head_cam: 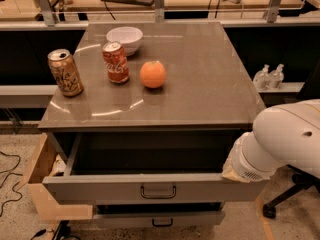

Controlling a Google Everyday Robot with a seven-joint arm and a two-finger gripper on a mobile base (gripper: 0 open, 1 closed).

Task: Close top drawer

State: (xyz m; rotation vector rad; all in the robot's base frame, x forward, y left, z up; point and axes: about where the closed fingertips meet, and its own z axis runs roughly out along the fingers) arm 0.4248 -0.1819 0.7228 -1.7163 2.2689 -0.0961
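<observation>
1. The wide grey top drawer (100,188) with its small dark loop handle (158,191) is standing pulled out under the grey worktop (200,84), its front panel running left to right.
2. My end effector (234,172) is sitting at the panel's right end, at its upper edge; I cannot tell whether it is wide or narrow.
3. I am judging the push goes straight back, across the panel's length.

The top drawer (100,188) stood pulled well out from beneath the counter (200,84), level, a wide grey box with a deep, shadowed interior. The tool (234,170) sat against the right end of its tall front panel (as the camera saw it). The small dark loop handle (158,191) hung at the panel's centre, well apart from the tool.
</observation>
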